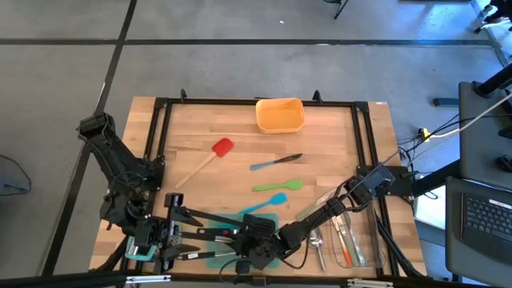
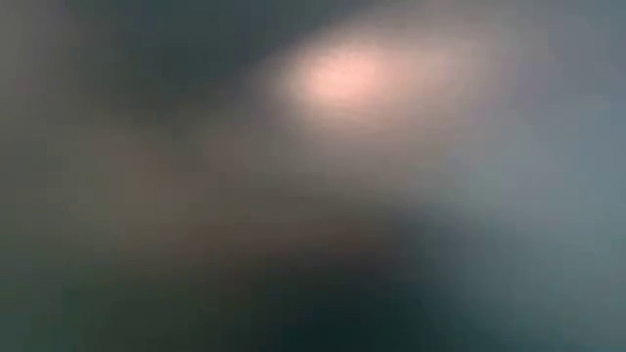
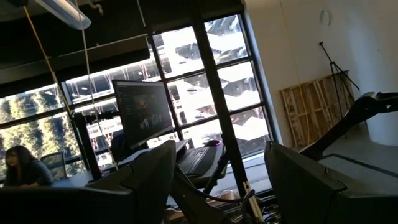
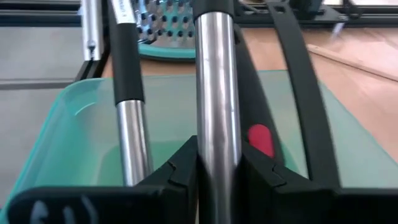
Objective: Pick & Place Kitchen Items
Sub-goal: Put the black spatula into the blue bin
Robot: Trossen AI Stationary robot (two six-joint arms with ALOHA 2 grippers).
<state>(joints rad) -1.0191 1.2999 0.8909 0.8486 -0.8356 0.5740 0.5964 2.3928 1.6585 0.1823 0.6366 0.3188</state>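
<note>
My right gripper [image 4: 217, 171] reaches from the table's right over the teal container [image 4: 68, 124] at the near middle [image 1: 268, 220] and is shut on a silver-handled utensil [image 4: 216, 74]. Inside the container lie a black-gripped silver utensil [image 4: 127, 112], black handles [image 4: 298, 93] and something red [image 4: 261, 140]. On the bare wood lie a red turner [image 1: 222, 148], a blue-handled knife [image 1: 276, 162], a green spatula [image 1: 278, 186] and a teal spatula [image 1: 268, 202]. My left gripper [image 3: 217, 180] is open at the near left, tipped up toward the room, with nothing between its fingers. The low view is a blur. My right gripper pinches the silver handle [image 4: 217, 134] between its two fingers. The fingers slant down from the table's right and lie along the handle, which runs on ahead of them over the teal container. The utensil's far end is out of the picture.
An orange container [image 1: 280, 114] stands at the far middle. A clear container [image 1: 346, 236] with cutlery lies at the near right, with a spoon [image 1: 318, 240] beside it. A metal grater [image 4: 168, 28] lies beyond the teal container. A black frame [image 1: 160, 128] borders the table.
</note>
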